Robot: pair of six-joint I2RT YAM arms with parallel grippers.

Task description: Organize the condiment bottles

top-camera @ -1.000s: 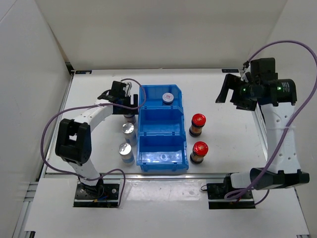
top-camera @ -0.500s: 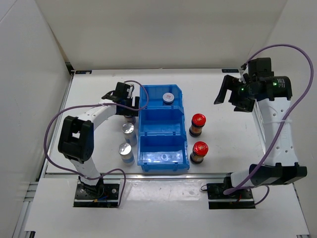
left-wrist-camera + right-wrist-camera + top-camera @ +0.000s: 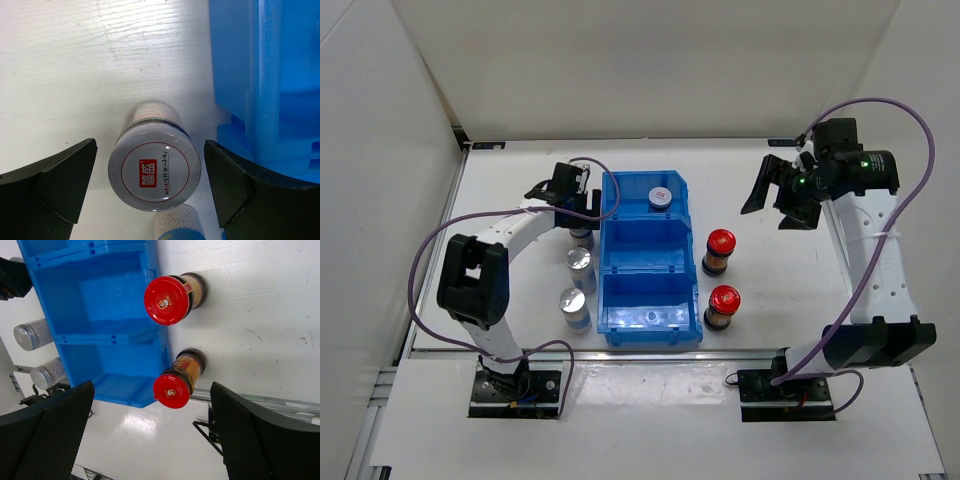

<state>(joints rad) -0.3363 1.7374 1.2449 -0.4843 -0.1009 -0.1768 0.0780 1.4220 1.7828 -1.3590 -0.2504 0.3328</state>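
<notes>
A short bottle with a red-marked grey lid (image 3: pixel 154 175) stands upright left of the blue bin (image 3: pixel 648 262). My left gripper (image 3: pixel 150 146) is open, one finger on each side of it, not touching. In the top view that gripper (image 3: pixel 580 218) hides most of this bottle (image 3: pixel 582 236). A second grey-lid bottle (image 3: pixel 660 198) sits in the bin's far compartment. Two silver-capped bottles (image 3: pixel 580 262) (image 3: pixel 574 303) stand left of the bin. Two red-capped bottles (image 3: pixel 719 247) (image 3: pixel 722 303) stand right of it. My right gripper (image 3: pixel 775 200) is open and empty, high above the red-capped bottles (image 3: pixel 167 300) (image 3: pixel 172 389).
The bin's middle and near compartments hold nothing. The bin wall (image 3: pixel 270 100) is close to my left gripper's right finger. A silver-capped bottle (image 3: pixel 177 222) stands just beside the grey-lid bottle. White walls enclose the table; its near edge runs just past the nearer red-capped bottle.
My right gripper has swung a little to the left, toward the table's middle. My left gripper stays around the grey-lid bottle, with only the arm shifting slightly. No bottle has moved.
</notes>
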